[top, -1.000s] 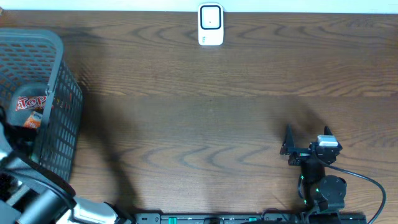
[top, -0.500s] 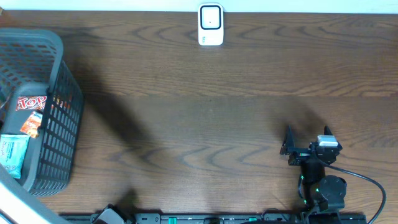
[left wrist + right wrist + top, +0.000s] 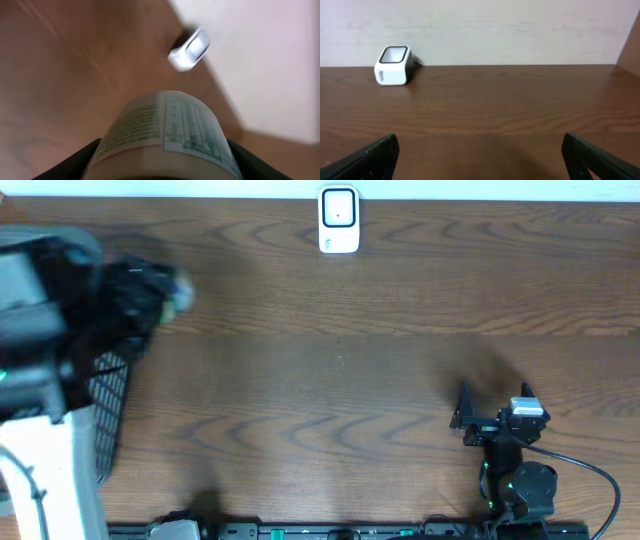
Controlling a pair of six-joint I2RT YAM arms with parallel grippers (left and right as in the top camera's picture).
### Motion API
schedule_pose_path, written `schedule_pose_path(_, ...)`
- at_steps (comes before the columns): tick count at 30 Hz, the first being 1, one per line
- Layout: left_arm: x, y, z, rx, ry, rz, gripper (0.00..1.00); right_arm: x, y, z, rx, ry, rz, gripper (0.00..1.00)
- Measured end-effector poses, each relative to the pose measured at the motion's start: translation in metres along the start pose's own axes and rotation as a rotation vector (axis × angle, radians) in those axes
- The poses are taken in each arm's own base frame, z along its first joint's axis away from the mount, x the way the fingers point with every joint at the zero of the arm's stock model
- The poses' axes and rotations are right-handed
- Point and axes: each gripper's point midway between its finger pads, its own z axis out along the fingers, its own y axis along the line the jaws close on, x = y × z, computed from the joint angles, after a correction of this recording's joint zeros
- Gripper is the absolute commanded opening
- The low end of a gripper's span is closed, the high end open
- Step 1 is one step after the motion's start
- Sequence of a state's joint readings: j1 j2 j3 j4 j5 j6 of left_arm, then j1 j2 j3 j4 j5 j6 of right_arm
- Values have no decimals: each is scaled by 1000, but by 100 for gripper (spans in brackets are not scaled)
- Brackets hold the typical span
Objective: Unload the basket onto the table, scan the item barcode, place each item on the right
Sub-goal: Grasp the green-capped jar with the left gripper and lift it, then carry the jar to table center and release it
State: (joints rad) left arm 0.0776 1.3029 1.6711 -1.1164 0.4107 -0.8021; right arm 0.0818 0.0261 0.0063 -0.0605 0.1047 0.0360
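Note:
The item (image 3: 165, 132) is a round container with a white and green printed label, and the two dark fingers of my left gripper (image 3: 162, 162) are shut on its sides. In the overhead view the left gripper (image 3: 150, 290) is a dark blur above the basket, the item (image 3: 178, 292) showing at its tip. No barcode is readable on the label face in view. The white scanner (image 3: 339, 220) stands at the table's far edge, ahead in the left wrist view (image 3: 190, 49). My right gripper (image 3: 492, 402) rests open near the front right, nothing between its fingers (image 3: 367, 155).
A grey mesh basket (image 3: 110, 395) stands at the left edge, mostly hidden under the left arm. The right wrist view shows the scanner (image 3: 393, 65) at far left against a pale wall. Brown wood tabletop (image 3: 330, 380) lies between the arms.
The left arm has come up out of the basket and swung up and right with the item in its jaws. The right arm has not moved.

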Motion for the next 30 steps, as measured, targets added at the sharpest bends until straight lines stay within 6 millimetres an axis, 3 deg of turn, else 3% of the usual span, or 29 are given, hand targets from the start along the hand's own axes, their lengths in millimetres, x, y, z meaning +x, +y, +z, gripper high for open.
schedule_pose_path(5, 51, 2, 61, -160, 130, 106, 71, 0, 0, 0, 0, 0, 0, 99)
schedule_pose_path(13, 112, 34, 134, -450, 205, 177, 71, 0, 0, 0, 0, 0, 0, 99)
schedule_pose_path(21, 133, 79, 183, -682, 190, 208, 72, 0, 0, 0, 0, 0, 0, 99)
schedule_pose_path(30, 152, 105, 230, -777, 219, 250, 75, 0, 0, 0, 0, 0, 0, 99)
